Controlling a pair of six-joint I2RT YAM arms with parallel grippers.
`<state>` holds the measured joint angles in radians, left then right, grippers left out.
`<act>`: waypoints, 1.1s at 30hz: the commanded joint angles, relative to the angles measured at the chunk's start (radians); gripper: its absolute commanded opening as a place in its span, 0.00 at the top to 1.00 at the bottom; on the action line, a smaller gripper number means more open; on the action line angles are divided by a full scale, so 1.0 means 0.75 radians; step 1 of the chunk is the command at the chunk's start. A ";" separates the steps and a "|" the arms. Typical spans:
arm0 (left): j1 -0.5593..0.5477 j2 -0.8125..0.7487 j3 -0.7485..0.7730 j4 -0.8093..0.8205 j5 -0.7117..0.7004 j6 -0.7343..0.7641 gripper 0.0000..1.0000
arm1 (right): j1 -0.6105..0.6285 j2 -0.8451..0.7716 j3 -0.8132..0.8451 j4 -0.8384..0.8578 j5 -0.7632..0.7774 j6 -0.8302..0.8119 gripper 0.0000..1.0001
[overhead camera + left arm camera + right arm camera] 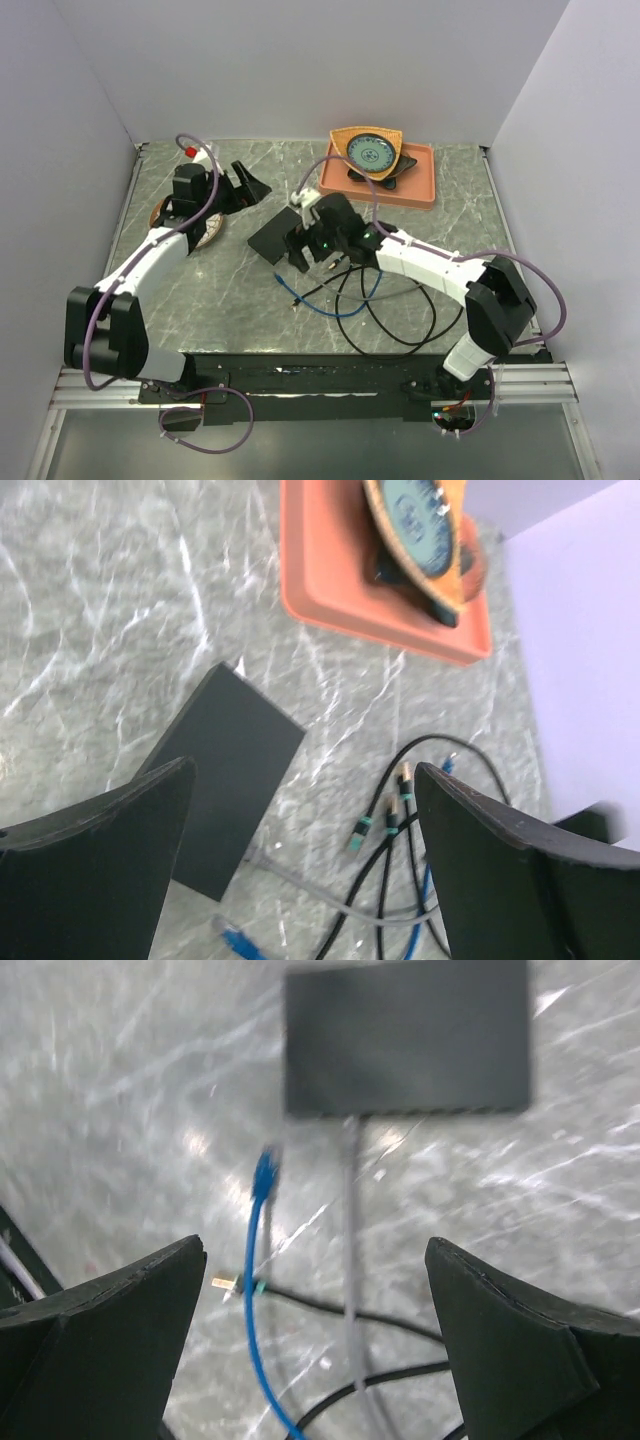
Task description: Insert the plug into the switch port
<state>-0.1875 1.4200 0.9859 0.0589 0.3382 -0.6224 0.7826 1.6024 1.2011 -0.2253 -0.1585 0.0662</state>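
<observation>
Black switch box (405,1040) lies just ahead of the open, empty right gripper (315,1247), long edge facing it, a grey cable (350,1220) seemingly seated in the switch port (347,1117); the left gripper (305,770), likewise open, hangs slightly farther off.

Robotics lab cell: plain white walls (300,70) boxing marble-look table (220,300), alu mounting rail (100,388) at near edge.

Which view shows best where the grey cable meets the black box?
The right wrist view: the grey cable meets the black box at its near edge, blurred but unhidden. The left wrist view shows it obliquely; from above, the right arm hides it.
</observation>
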 commanded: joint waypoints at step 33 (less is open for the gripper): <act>0.064 -0.366 -0.073 0.030 -0.201 -0.103 0.04 | 0.237 0.404 0.096 -0.066 0.107 0.016 0.57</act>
<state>-0.1448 1.1435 0.9165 0.0654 0.1612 -0.6933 0.9558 1.8904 1.2392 -0.2771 -0.0708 0.0731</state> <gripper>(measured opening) 0.963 0.465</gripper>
